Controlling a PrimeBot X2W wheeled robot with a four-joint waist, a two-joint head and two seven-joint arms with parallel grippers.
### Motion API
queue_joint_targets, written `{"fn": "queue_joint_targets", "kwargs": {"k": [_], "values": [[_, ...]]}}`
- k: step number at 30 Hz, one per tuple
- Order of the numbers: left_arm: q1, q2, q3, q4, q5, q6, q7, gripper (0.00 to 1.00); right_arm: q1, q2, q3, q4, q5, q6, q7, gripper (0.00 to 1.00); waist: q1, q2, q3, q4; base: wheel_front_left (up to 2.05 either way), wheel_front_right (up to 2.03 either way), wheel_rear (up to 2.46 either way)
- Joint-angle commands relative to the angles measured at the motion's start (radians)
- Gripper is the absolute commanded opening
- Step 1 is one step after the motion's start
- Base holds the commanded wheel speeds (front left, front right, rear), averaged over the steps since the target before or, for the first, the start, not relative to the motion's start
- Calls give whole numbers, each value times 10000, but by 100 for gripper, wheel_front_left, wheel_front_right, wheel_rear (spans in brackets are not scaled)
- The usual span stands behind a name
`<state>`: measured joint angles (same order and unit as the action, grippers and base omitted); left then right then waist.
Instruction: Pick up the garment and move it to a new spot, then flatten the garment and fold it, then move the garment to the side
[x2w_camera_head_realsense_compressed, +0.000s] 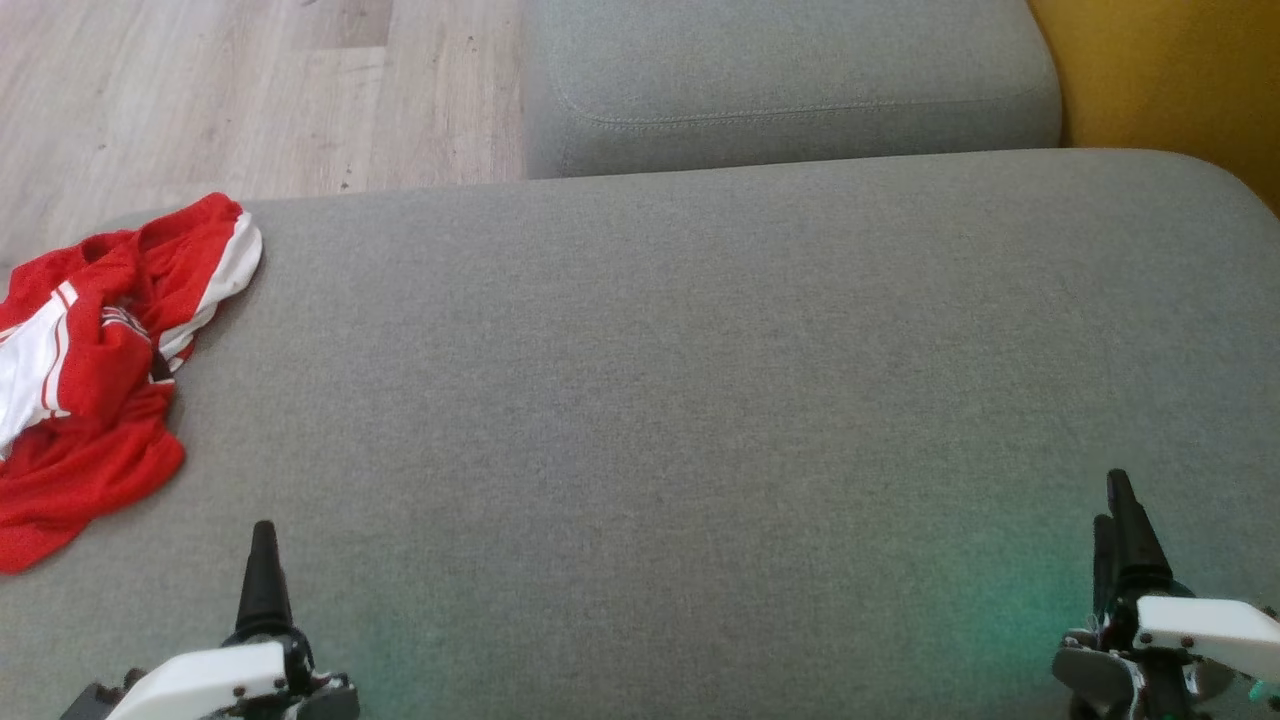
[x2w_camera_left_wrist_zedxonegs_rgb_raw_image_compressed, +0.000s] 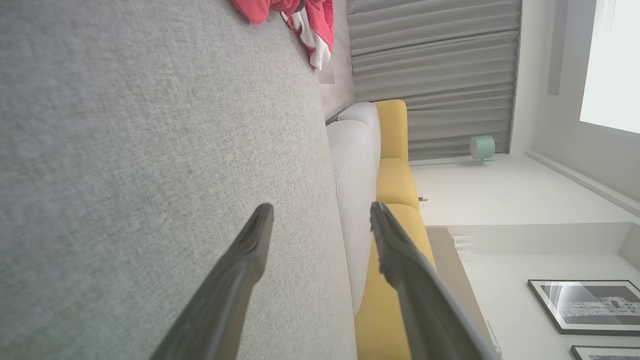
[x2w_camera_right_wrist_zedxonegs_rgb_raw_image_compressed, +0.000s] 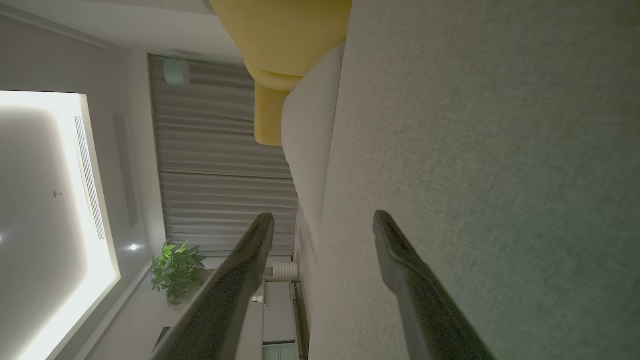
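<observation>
Grey cushion (x2w_camera_head_realsense_compressed: 700, 400) spreads out in front of you, with wood floor (x2w_camera_head_realsense_compressed: 200, 90) behind it. Look left first: the garment (x2w_camera_head_realsense_compressed: 90, 350), red with white stripes, lies in a crumpled heap ahead of your left gripper (x2w_camera_head_realsense_compressed: 263, 540) and off to its left, near the cushion's edge. That gripper is wide open and holds nothing. I think the cloth is light, soft and floppy, so it will sag and drag when you lift it. Pinch a raised red fold on the side nearest that gripper, and take enough cloth so it does not slip out. Your right gripper (x2w_camera_head_realsense_compressed: 1110, 500) is wide open too, with nothing in it; the garment lies well apart from it, far off to its left.
</observation>
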<state>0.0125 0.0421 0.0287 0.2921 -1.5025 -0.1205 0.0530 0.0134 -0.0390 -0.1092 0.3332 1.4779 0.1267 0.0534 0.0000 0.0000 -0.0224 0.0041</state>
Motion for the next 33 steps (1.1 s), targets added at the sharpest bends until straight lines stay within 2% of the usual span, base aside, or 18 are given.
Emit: {"fn": "queue_joint_targets", "kwargs": {"k": [1, 20, 33], "values": [[-191, 43, -47, -458, 285, 91, -117, 100, -188, -27, 53, -445, -314, 10, -108, 100, 0, 0, -15, 9, 0, 0, 0], [59, 49, -582, -1090, 3003, 284, -645, 100, 117, -42, 516, -1126, -2888, 15, -638, 100, 0, 0, -189, 79, 0, 0, 0], [348, 54, -998, -1199, 5107, 225, -1027, 100, 282, -53, 1065, -1304, -4782, 19, -1022, 100, 0, 0, -328, 103, 0, 0, 0]]}}
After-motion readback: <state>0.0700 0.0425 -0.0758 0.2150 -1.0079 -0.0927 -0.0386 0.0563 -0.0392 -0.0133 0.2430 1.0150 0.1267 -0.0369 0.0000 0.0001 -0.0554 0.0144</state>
